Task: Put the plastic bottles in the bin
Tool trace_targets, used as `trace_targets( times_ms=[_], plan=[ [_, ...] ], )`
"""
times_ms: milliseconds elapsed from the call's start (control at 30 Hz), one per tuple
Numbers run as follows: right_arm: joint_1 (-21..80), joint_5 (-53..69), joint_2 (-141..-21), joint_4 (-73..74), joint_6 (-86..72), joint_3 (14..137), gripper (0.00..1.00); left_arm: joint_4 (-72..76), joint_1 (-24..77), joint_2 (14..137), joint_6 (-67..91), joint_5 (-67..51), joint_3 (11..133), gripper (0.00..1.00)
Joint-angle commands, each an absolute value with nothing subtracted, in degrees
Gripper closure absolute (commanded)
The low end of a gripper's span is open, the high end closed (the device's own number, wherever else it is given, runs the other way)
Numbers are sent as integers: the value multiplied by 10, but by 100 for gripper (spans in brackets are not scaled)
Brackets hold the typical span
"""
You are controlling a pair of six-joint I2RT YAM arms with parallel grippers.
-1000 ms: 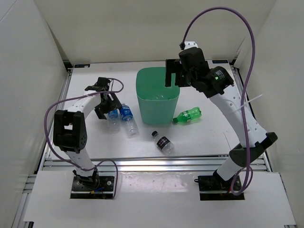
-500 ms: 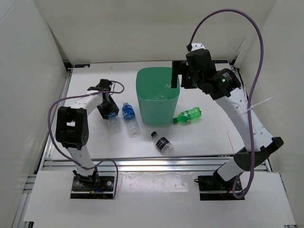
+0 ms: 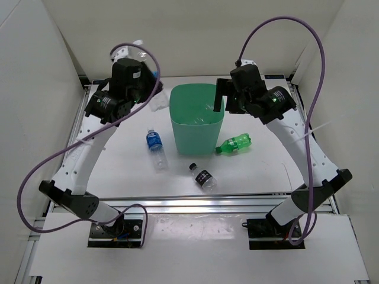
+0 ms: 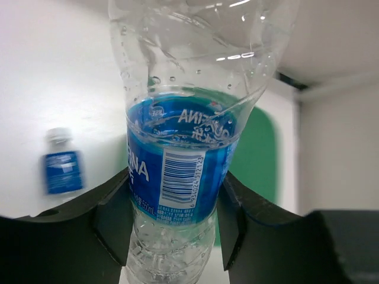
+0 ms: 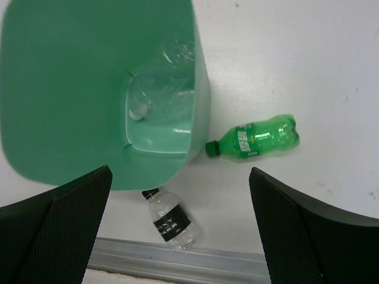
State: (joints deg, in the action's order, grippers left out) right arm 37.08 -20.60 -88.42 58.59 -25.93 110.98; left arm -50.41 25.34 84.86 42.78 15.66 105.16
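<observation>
My left tool [image 4: 172,222] is closed on a clear blue-labelled bottle [image 4: 177,171], its 2 dark fingers [image 4: 109,219] pressing the label band from either side, and it holds that bottle raised off the worktop [image 3: 118,171], to the left of the bin [image 3: 177,102]. In the left wrist view the bin's green shows behind the held bottle on its right. A second blue-labelled bottle [image 3: 155,143] lies on the worktop left of the bin and apart from it. My right tool [image 5: 179,171] hangs over the bin's right rim with its fingers [image 5: 71,225] spread wide and nothing between them. Below it, 1 plain clear bottle [image 5: 160,89] lies on the bottom of the bin. The green bottle [image 3: 235,144] lies on its side just right of the bin, its cap pointing at the bin's wall. The short black-capped bottle [image 3: 203,177] lies in front of the bin, near its front right corner but not touching it.
</observation>
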Motion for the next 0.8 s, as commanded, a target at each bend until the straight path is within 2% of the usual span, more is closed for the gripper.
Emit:
trace_targets(
  times_ms=[0, 100, 200, 267, 300, 533, 667, 767],
  plan=[
    [333, -191, -864, 598, -328, 1084, 0, -497, 335, 898, 382, 141, 1094, 39],
    [295, -162, -853, 598, -355, 1058, 0, -504, 392, 957, 356, 134, 1158, 38],
    [262, -151, -832, 603, -387, 1022, 0, -504, 407, 962, 351, 139, 1134, 34],
    [230, -135, -825, 608, -416, 999, 0, -504, 407, 962, 356, 154, 1105, 7],
    [215, -122, -825, 608, -429, 987, 0, -509, 407, 954, 361, 161, 1105, 0],
    [103, 38, -820, 605, -540, 840, 0, -519, 399, 915, 349, 199, 1175, 0],
    [77, 84, -873, 577, -559, 806, 0, -536, 399, 877, 354, 297, 1145, 0],
    [76, 98, -966, 577, -564, 824, 0, -562, 391, 849, 374, 403, 1079, 0]
  ],
)
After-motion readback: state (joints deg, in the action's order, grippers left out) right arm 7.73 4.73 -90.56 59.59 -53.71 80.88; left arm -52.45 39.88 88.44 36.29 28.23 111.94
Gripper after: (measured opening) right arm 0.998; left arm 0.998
